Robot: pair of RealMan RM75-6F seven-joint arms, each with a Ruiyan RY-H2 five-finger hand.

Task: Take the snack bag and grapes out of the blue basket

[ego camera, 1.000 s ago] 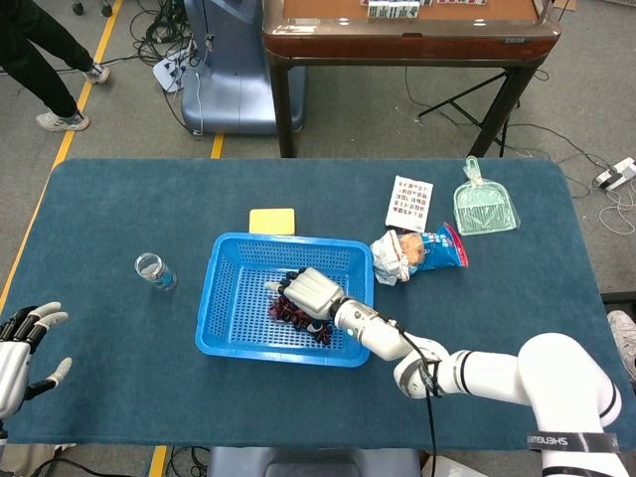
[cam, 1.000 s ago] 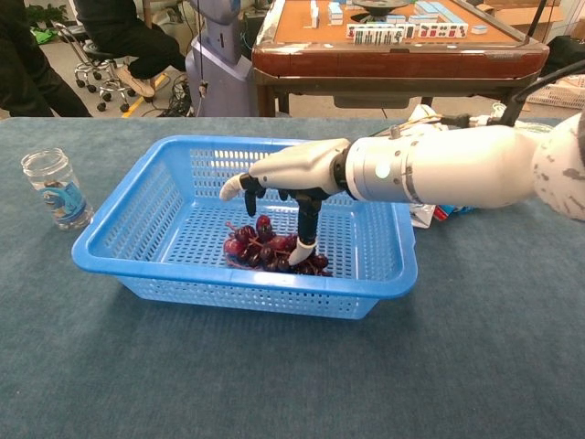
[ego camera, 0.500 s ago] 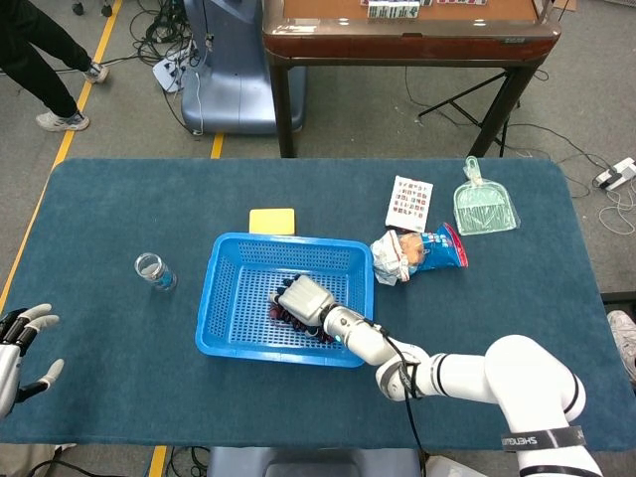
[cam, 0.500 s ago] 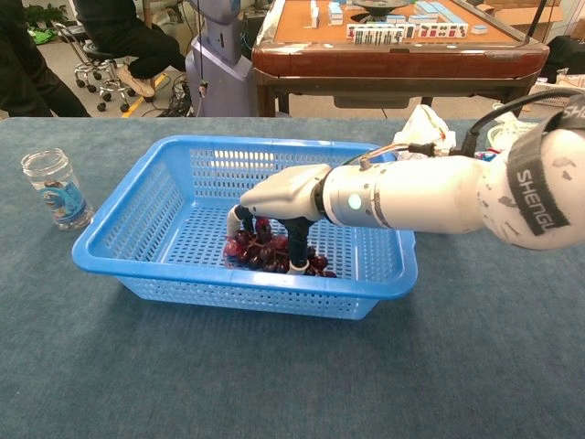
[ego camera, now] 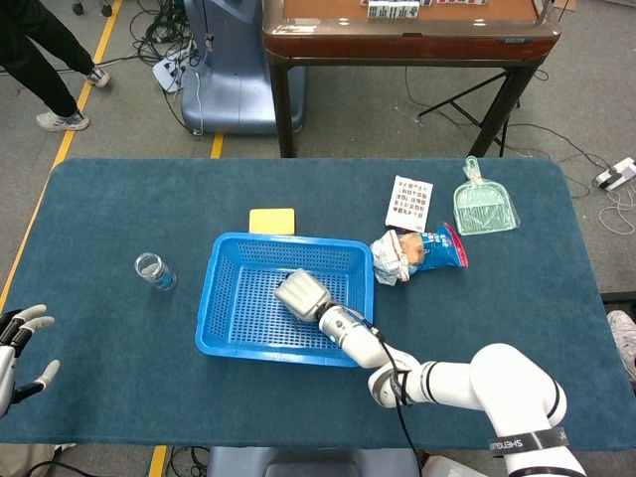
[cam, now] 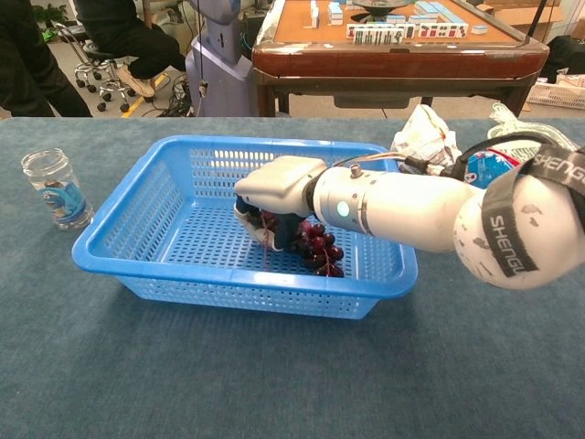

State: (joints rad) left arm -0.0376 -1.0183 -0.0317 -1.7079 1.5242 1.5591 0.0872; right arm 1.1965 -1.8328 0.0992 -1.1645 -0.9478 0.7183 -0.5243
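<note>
The blue basket (ego camera: 231, 328) (cam: 155, 265) sits mid-table. Inside it my right hand (ego camera: 301, 294) (cam: 277, 190) grips a bunch of dark purple grapes (cam: 315, 247), still resting on the basket floor. In the head view the hand hides the grapes. The snack bag (ego camera: 422, 252) (cam: 423, 137) lies outside the basket, on the table just right of its far right corner. My left hand (ego camera: 20, 343) stays at the table's left edge, fingers spread, holding nothing.
A small glass jar (ego camera: 154, 270) (cam: 56, 188) stands left of the basket. A yellow pad (ego camera: 272, 221) lies behind it. A printed card (ego camera: 409, 202) and a green dustpan (ego camera: 484, 207) lie at the back right. A wooden table (ego camera: 407, 30) stands beyond.
My right hand has closed around the grapes and moved slightly down. The left hand has slid a little further left.
</note>
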